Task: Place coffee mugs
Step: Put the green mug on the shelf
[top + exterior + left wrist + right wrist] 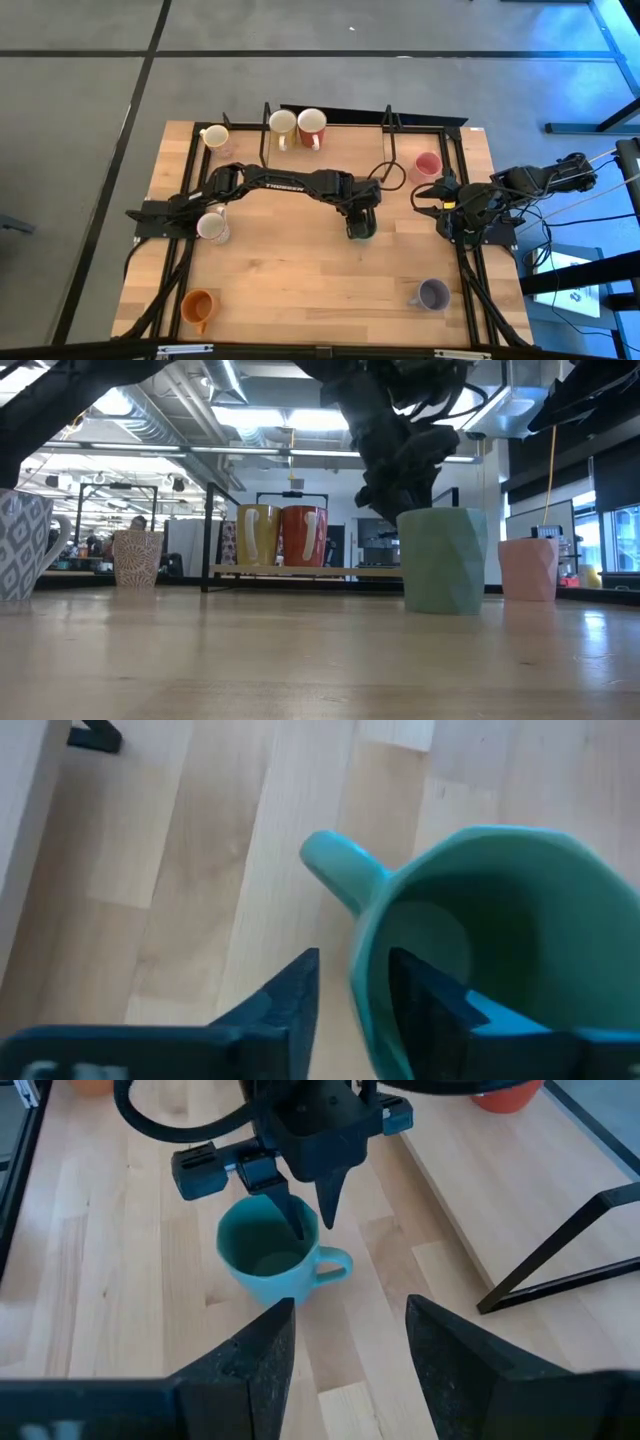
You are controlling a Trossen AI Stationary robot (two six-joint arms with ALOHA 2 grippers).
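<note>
Currently the left gripper [361, 226] straddles the rim of the green mug [268, 1260] at mid-table, one finger inside and one outside, closing but not yet clamped. Mugs sit scattered, so placing looks partly done. Glossy faceted ceramic rests on pale wooden planks. To the right, the right gripper [430, 197] waits, jaws apart.

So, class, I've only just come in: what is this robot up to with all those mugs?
The left gripper has reached to the middle of the table and is closing on the green mug's rim, one of its fingers inside the mug and the other outside. The mug sits upright on the wood. The right gripper waits open at the table's right side, facing it. Other mugs stand around the table's edges.
</note>
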